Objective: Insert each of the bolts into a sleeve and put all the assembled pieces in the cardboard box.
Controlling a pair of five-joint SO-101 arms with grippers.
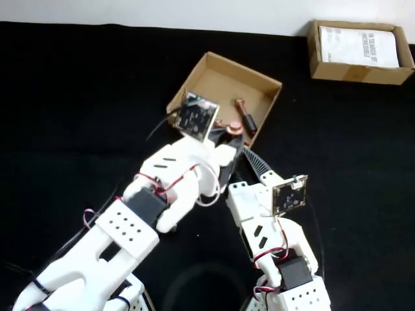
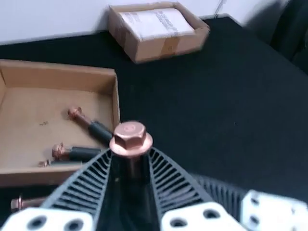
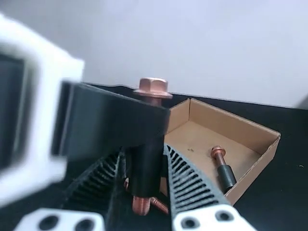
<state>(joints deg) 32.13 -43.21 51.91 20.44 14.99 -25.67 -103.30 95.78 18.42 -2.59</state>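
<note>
**Black table, one bolt shared by two claws**

Black cloth [image 1: 78,97] covers the table across the whole high view. Just below that view's centre the two arms meet. The left claw [image 2: 131,159] is narrowed onto the shank of a copper bolt [image 2: 131,137], its hex head standing upright above the ribbed fingers [image 2: 91,180]. The right claw [image 3: 143,153] is closed around a black sleeve [image 3: 144,175] with that bolt through it, the head above and the tip showing below. One black finger of the left claw crosses in front of the sleeve. A loose bolt [image 2: 19,202] lies on the cloth just outside the near wall of the cardboard box [image 1: 244,68].

That box sits open at the upper centre of the high view, directly beyond the claws. Three assembled pieces [image 2: 89,124] lie on its floor towards the near right-hand corner, slightly apart. At the upper right corner, well apart, a second box [image 1: 350,72] holds a printed sheet [image 1: 360,45], against a pale wall [image 1: 162,11].
</note>
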